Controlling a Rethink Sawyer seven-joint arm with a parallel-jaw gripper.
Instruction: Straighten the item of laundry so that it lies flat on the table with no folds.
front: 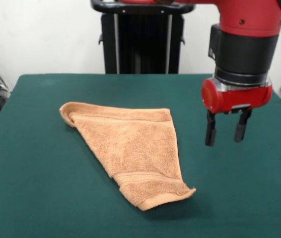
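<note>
Now, seen from the front, one towel (130, 148) is lying on the one table (31, 198), a little left of the picture's middle and nearer the front edge than the back. It is orange-tan terry and is sitting folded over itself into a rough triangle rather than spread out square. One corner is pointing up and left, where the edge is rolling over into a small curl; a second corner is sitting at the upper right of the cloth; a third is reaching down toward the front, where a hemmed end is lifting slightly off the green surface and casting a shadow. Two woven bands are showing on it: one running along the upper edge, one crossing the lower end just above the hem. No label is showing from this side.

One arm (245, 44), red and black, is coming down at the right of the picture, and its one gripper (226, 130) is hanging above the table to the right of the towel, apart from it and touching neither cloth nor tabletop. Its two dark fingers (210, 130) are pointing straight down with a plain gap between them, and nothing is sitting in that gap.

Behind the table one black pedestal (143, 42) is standing against a pale wall, and cables are trailing at the left edge
</note>
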